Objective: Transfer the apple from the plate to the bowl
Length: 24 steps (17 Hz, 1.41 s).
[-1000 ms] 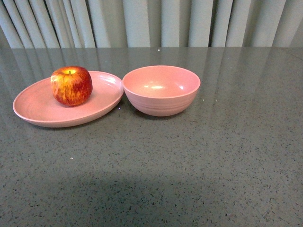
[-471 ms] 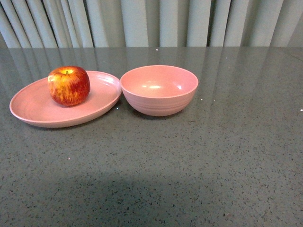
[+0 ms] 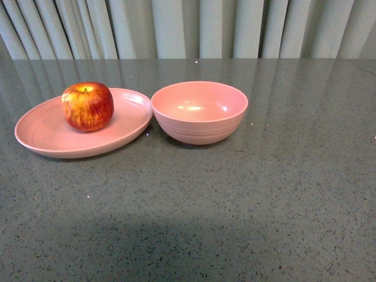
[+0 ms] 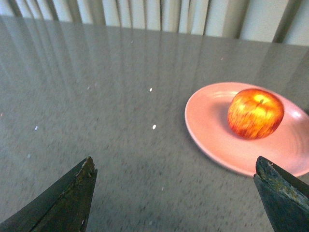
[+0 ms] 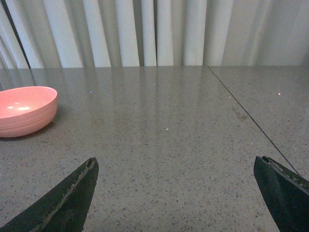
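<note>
Plainly the apple (image 3: 88, 106) on the plate (image 3: 41, 132) lies ahead of the left pincer (image 4: 174, 162), nearer than the right pincer (image 5: 175, 160); both gape apart.

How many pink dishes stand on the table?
2. The shallow plate lies at the left, holding the apple; the deep bowl stands just to its right. Nothing seems hidden.

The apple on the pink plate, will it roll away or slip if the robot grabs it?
The apple is round, so a nudge would probably roll it, though the raised rim of the plate may catch it. Its skin looks glossy, so it could slip in a grip. It looks solid, so it probably won't squash.
</note>
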### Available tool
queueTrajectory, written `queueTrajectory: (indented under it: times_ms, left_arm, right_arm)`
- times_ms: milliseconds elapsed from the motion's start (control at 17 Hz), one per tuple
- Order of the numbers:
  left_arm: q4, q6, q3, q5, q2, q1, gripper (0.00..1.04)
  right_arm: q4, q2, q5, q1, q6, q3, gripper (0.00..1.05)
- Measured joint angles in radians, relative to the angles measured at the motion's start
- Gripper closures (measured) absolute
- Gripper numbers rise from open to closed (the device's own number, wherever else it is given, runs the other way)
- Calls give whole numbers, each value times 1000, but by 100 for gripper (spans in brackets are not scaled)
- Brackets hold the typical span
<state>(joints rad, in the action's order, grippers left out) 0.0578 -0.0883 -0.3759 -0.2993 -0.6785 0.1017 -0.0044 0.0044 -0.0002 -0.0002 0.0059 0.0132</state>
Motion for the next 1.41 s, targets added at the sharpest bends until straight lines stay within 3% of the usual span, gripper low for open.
queueTrajectory:
  times_ms: [176,471,882,1412]
  left_arm:
    - [147,50,-127,69,-227,19,7]
    - [206,70,-340,166,-552,48,7]
    - [89,42,-642,279,-906,41,7]
    - [-23,74,-730,296,-1066,48,7]
  right_arm:
    - [0,0,0,0,0,0,7]
    - [0,0,0,0,0,0,7]
    - [0,0,0,0,0,0,7]
    - [0,0,0,0,0,0,7]
